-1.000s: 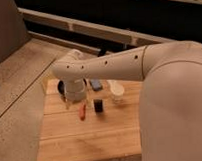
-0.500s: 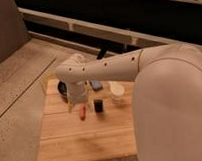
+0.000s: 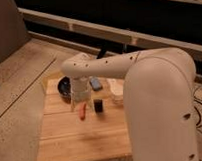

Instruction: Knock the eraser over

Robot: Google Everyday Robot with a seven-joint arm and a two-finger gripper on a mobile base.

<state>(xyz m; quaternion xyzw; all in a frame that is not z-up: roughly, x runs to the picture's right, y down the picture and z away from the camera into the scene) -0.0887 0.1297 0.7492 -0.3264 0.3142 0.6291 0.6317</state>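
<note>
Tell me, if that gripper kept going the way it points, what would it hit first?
The gripper hangs over the wooden table, pointing down, so it would likely meet the small red object beneath it, or the table beside that. The black eraser stands off to one side. Depth is unclear.

No legible text, label, brand, number or sign appears on any surface in the camera view (this covers the white robot arm (image 3: 119, 69), the light wooden table (image 3: 71, 141) and the items on it). For reference, the gripper (image 3: 79, 103) hangs below the arm's wrist over the table, just left of the small black block-shaped eraser (image 3: 99, 105), which carries no readable marking.
</note>
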